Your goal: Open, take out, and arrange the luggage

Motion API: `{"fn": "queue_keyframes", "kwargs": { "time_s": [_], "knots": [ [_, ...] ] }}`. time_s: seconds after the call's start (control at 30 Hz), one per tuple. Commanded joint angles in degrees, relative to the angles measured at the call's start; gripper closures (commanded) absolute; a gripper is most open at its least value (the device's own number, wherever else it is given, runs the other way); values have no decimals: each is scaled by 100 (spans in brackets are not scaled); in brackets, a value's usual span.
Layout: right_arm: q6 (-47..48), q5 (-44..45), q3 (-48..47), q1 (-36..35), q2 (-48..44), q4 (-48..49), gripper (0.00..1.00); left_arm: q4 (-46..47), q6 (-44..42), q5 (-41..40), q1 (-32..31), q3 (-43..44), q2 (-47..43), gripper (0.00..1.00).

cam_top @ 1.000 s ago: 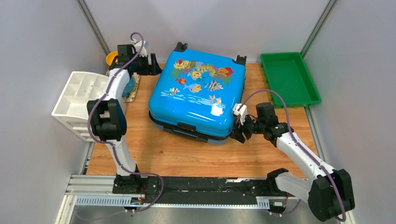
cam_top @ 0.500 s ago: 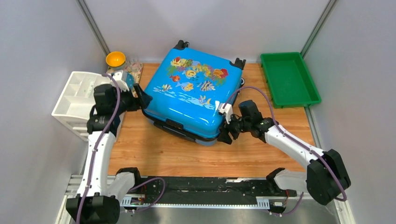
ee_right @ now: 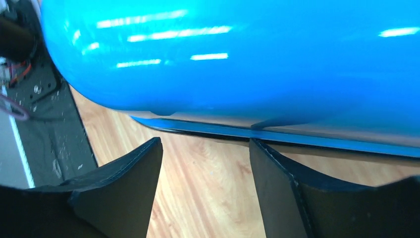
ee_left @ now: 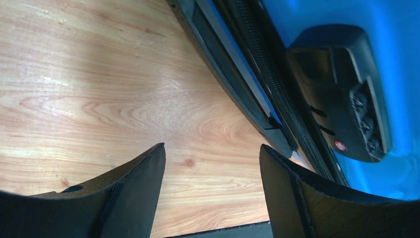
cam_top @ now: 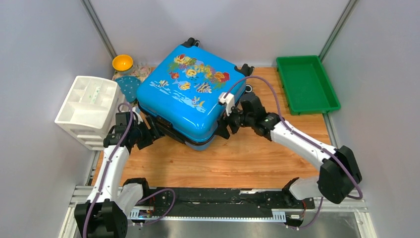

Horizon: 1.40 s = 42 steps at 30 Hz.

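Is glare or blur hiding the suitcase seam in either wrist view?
Right wrist: bright streaks glare on the luggage shell, seam beneath is visible. Left wrist: lock sharp, near fingers dark and soft. Top external: evenly lit, no blur.

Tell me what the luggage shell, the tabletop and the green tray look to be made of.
Luggage: hard plastic shell, probably, glossy; light strips reflect sharply in the right wrist view.
Tabletop: wood or wood-look laminate, smooth with faint sheen; grain and knots show.
Green tray: moulded plastic, likely; uniform colour, rounded rim.
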<state>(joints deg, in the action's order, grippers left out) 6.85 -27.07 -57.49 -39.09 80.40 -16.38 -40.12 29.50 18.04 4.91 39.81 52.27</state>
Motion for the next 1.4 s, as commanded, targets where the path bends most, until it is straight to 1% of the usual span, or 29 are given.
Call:
{"fn": "queue_keyframes", "kwargs": {
  "time_s": [0.0, 0.03, 0.1, 0.13, 0.2, 0.23, 0.37, 0.47, 0.5, 0.6, 0.63, 0.73, 0.83, 0.9, 0.93, 0.97, 1.0, 1.03, 1.07, 1.1, 1.13, 1.17, 1.27, 1.3, 1.33, 1.37],
  "knots": [
    [-140, 61, 53, 489, -893, 962, 27, 661, 635, -178, 37, -166, 64, 22],
    [-166, 44, 150, 708, -1164, 848, 27, 794, 749, -196, 37, -210, 160, 22],
    [-175, 0, 387, 937, -1403, 664, 27, 1214, 1030, -161, 37, -316, 292, 22],
    [-219, -61, 458, 1217, -1613, 489, 27, 1365, 1136, -135, 28, -351, 406, 22],
    [-360, -140, 607, 1508, -1808, 321, 27, 1821, 1417, -56, 28, -483, 503, 22],
    [-404, -193, 660, 1762, -1974, 163, 27, 1936, 1497, -55, 28, -527, 599, 22],
    [-457, -281, 976, 2247, -2405, -67, 26, 2368, 1717, -20, -25, -694, 767, 22],
    [-439, -106, 1170, 2423, -2634, -163, 26, 2351, 1744, -371, -270, -694, 872, 25],
    [-517, -45, 1188, 2459, -2670, -164, 26, 2220, 1787, -607, -401, -694, 925, 26],
    [-650, 149, 1179, 2643, -2609, -216, 26, 2044, 2050, -802, -473, -721, 1214, 30],
    [-650, 115, 1153, 2765, -2521, -277, 25, 1991, 2095, -828, -473, -703, 1415, 34],
    [-860, 140, 1039, 2968, -2311, -322, 25, 1780, 2183, -978, -473, -501, 1890, 38],
    [-922, 141, 925, 3117, -2143, -313, 25, 1709, 2333, -908, -473, -72, 2373, 41],
    [-958, 158, 837, 3162, -2073, -322, 25, 1692, 2315, -925, -675, 157, 2681, 44],
    [-984, 176, 819, 3214, -2003, -304, 25, 1657, 2272, -943, -710, 280, 2770, 49],
    [-1036, 184, 801, 3223, -1976, -287, 25, 1639, 2193, -952, -737, 499, 2858, 52],
    [-1054, 193, 766, 3241, -1941, -278, 25, 1630, 1931, -943, -815, 606, 2998, 57],
    [-1072, 211, 749, 3285, -1888, -278, 25, 1587, 1763, -978, -877, 728, 3069, 69],
    [-1089, 211, 731, 3311, -1870, -269, 25, 1464, 1570, -1022, -930, 991, 3139, 75],
    [-1116, 202, 722, 3346, -1853, -269, 26, 1367, 1133, -1153, -1035, 1150, 3262, 82],
    [-1107, 124, 731, 3442, -1818, -243, 26, 1262, 937, -1267, -1062, 1299, 3307, 94],
    [-1098, 62, 722, 3504, -1800, -243, 25, 1165, 761, -1346, -1071, 1527, 3351, 100],
    [-967, -280, 775, 3785, -1765, -173, 26, 858, -230, -1698, -1062, 2073, 3649, 100],
    [-819, -377, 784, 3838, -1747, -172, 26, 796, -434, -1786, -1027, 2214, 3850, 100],
    [-721, -526, 810, 3865, -1738, -172, 26, 717, -653, -1787, -1001, 2493, 3939, 100],
    [-703, -623, 819, 4057, -1730, -181, 26, 681, -1056, -1795, -983, 2592, 4010, 100]
  ]
}}
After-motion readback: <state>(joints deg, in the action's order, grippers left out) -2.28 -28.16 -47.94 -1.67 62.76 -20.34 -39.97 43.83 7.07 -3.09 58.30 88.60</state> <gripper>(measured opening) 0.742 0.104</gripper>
